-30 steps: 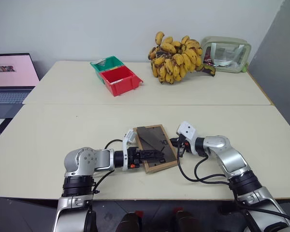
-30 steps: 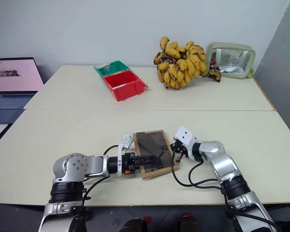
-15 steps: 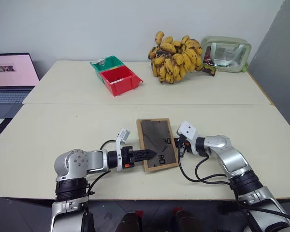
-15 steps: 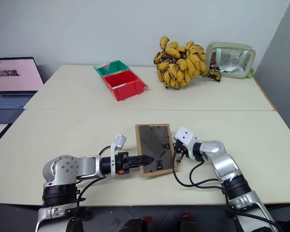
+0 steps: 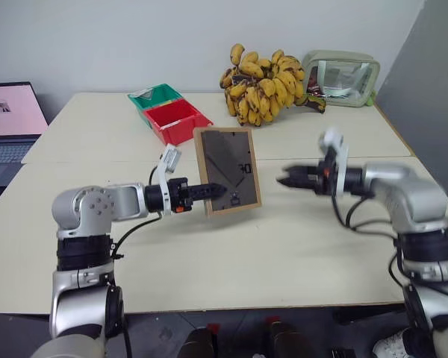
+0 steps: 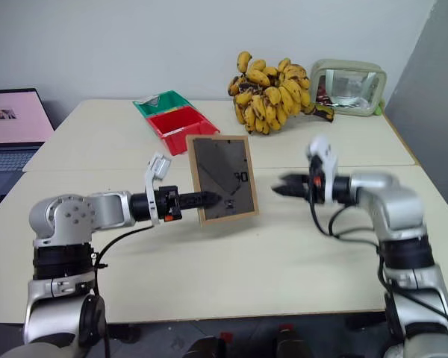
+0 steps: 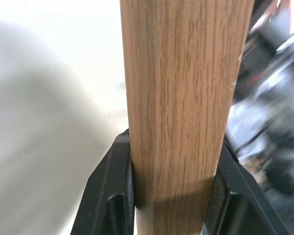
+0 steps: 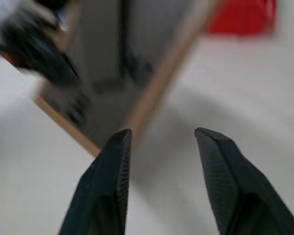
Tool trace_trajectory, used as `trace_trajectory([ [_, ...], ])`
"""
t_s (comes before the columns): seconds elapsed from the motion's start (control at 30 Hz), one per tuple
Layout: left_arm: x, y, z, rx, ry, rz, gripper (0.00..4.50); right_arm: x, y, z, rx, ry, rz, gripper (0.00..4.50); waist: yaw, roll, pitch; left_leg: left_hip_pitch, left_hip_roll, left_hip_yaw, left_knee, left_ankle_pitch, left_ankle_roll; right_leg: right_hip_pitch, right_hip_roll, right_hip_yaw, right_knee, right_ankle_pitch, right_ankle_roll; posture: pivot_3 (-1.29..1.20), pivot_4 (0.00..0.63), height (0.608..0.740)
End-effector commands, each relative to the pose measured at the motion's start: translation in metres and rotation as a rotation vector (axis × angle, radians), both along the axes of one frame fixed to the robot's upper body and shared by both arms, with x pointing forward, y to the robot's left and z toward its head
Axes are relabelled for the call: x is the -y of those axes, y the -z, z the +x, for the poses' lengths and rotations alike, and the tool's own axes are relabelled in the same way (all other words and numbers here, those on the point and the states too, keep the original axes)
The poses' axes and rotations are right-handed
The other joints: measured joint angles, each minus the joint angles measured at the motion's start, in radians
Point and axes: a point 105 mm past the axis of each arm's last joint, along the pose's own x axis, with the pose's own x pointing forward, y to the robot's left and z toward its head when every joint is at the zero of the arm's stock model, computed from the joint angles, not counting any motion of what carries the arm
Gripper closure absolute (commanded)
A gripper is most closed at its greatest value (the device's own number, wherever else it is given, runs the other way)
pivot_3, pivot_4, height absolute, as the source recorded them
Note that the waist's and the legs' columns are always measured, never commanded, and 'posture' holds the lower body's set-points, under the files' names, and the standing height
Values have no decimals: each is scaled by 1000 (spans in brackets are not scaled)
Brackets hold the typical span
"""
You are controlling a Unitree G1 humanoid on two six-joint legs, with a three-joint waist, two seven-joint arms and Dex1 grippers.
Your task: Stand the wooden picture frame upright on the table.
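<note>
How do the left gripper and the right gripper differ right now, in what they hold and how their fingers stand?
The left gripper is shut on the wooden picture frame, clamping its edge and holding it off the table; the right gripper is open and holds nothing. The left gripper touches the frame, while the right gripper hangs apart from it, beside its other edge. Both have two black fingers and point inward at the frame.
</note>
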Motion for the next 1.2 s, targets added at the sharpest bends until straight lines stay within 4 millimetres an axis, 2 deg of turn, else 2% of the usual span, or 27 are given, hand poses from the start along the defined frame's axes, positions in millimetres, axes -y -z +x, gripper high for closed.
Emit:
trace_trajectory([
  [0.03,1,-16,6,94,33,9,3219,-16,-19,1,-16,-67,77,1310,3,-1,0,0,0,0,-1,0,0,0,-1,0,-1,0,0,0,150,740],
  [0.13,3,-20,6,129,60,26,3219,-27,-21,4,-6,-111,71,663,7,-1,0,-5,-1,1,-2,0,0,-6,-3,0,-1,0,0,0,150,740],
  [0.23,7,-27,6,139,88,8,3219,-41,-19,10,9,-133,69,53,9,-1,0,-18,-2,0,2,2,-3,-18,-3,-1,1,0,0,0,150,740],
  [0.47,14,-34,3,144,136,-6,3219,-68,-15,16,58,-164,58,7,2,-1,0,-26,-1,2,5,2,-4,-27,-3,0,5,0,0,0,150,740],
  [0.6,15,-31,1,132,148,-1,3219,-84,-18,2,66,-234,86,7,2,-1,0,-26,-1,3,6,2,-4,-28,-3,0,7,0,0,0,150,740],
  [0.7,15,-27,-1,121,156,4,3219,-89,-20,-12,41,-299,107,7,2,-1,0,-26,-1,2,8,2,-4,-29,-3,0,10,0,0,0,150,740],
  [0.83,13,-22,-5,98,172,10,3219,-80,-18,-29,-6,-362,98,7,4,-1,0,-27,-1,2,9,2,-3,-29,-3,0,11,0,0,0,150,740],
  [1.1,9,-13,-14,60,214,43,3219,-48,-14,-36,-71,-330,70,7,3,-1,0,-27,-1,2,10,2,-2,-29,-3,0,13,0,-1,0,150,740],
  [1.2,8,-12,-16,46,224,40,3219,-28,-7,-35,-60,-267,18,7,3,-1,0,-27,-1,2,10,1,-1,-29,-3,0,13,0,-1,0,150,740],
])
